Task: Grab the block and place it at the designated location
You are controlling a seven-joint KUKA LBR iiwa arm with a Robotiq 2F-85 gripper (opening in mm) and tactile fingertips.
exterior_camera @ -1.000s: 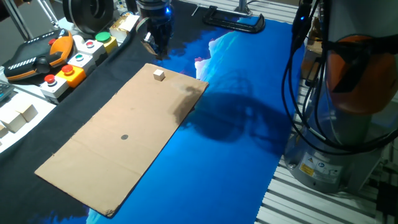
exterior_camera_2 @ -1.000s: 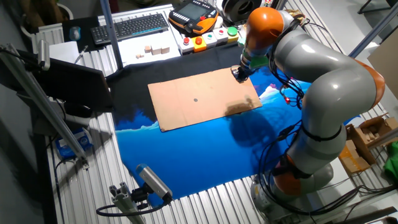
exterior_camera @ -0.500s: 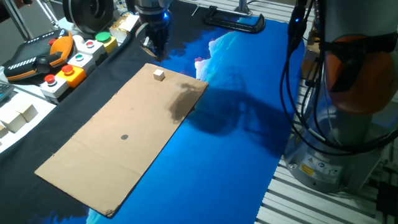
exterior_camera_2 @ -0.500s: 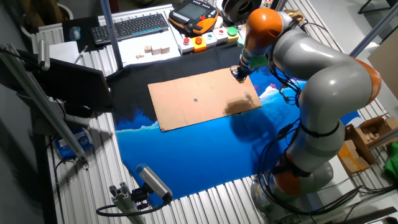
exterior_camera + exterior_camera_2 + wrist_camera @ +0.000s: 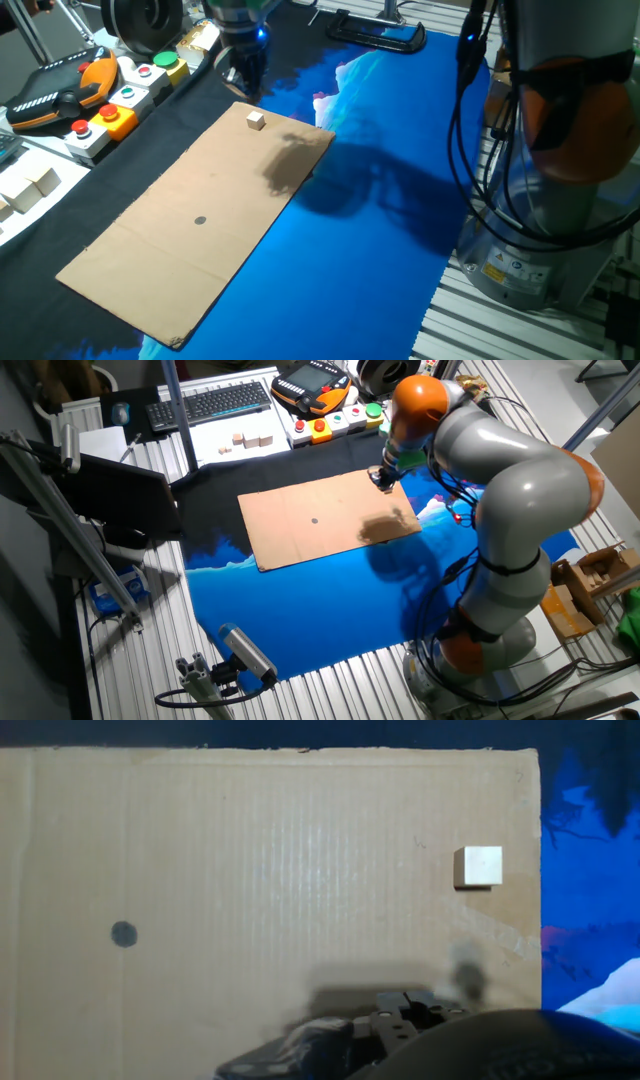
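The block (image 5: 256, 120) is a tiny pale beige cube lying free near the far corner of the brown cardboard (image 5: 170, 260). In the hand view the block (image 5: 478, 866) sits at the upper right. The designated location (image 5: 200, 221) is a small dark round spot in the middle of the cardboard; it also shows in the hand view (image 5: 123, 933) and in the other fixed view (image 5: 314, 520). My gripper (image 5: 245, 80) hovers just beyond the cardboard's far edge, a little behind and above the block. Its fingers are shut and hold nothing. In the other fixed view the gripper (image 5: 383, 478) hides the block.
A button box (image 5: 120, 95) and a teach pendant (image 5: 55, 95) stand at the far left, with larger whitish cubes (image 5: 30, 185) beside them. A blue cloth (image 5: 380, 230) covers the table right of the cardboard. The robot base (image 5: 540, 220) stands at the right. A keyboard (image 5: 215, 402) lies at the back.
The gripper has drifted slightly left along the cardboard's far edge. The block and the cardboard have not moved.
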